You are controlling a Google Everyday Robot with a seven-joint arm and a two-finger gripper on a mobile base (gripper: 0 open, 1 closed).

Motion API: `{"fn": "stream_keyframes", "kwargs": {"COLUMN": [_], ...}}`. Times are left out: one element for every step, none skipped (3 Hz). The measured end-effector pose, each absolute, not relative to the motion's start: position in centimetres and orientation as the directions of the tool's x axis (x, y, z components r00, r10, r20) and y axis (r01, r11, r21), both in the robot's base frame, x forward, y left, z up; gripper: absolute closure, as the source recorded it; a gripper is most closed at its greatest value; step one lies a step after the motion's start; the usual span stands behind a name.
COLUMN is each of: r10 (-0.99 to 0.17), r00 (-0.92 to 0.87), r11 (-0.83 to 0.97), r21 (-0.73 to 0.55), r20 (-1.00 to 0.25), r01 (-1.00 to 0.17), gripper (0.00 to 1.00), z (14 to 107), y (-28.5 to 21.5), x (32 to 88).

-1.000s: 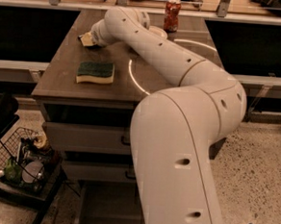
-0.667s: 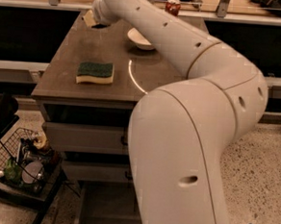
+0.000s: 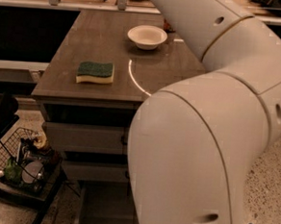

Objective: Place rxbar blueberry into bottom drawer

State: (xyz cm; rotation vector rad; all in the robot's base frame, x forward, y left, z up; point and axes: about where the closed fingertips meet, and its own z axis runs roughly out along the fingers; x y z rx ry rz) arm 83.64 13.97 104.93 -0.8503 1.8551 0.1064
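Since the rxbar blueberry isn't visible anywhere in frame, not on the counter [image 3: 102, 39] and not in the drawers, I can't tell where it is; my read is it's with the gripper, but that's a guess. The gripper itself is out of frame, past the top edge where the white arm [image 3: 200, 152] exits upper centre, so I can't tell if it's spread, pressed together or pinching the bar. The bottom drawer [image 3: 105, 205] sits lower centre, pulled out as a shallow grey tray, right part hidden behind the arm; the exposed floor shows no bar. Step in hand, as I judge it: transport, bar off the counter and not yet in the drawer. The next move calls for bringing the gripper down past the counter's front edge, clear of the two upper drawers [image 3: 85, 136], over the open tray, then release low. The risk is the arm's own bulk crowding the drawer opening. Other containers: the white bowl [image 3: 147, 36] upper centre on the counter looks empty from this angle. The wire basket [image 3: 16, 168] on the floor lower left holds mixed clutter, something green and a pale round item, too small to identify. The green-and-yellow sponge [image 3: 95, 72] lies flat on the counter, left of centre, well apart from the bowl.
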Motion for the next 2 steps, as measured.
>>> {"fn": "stream_keyframes", "kwargs": {"r10": [-0.505, -0.436], "r00": [-0.179, -0.162], "r11": [0.718, 0.742], "r21": [-0.295, -0.252], "r20": [-0.845, -0.885], "r01": [-0.630, -0.622], "gripper": [1.00, 1.00], "z": [107.6, 110.7], "y": [11.6, 4.9], "x": [81.4, 77.2]}}
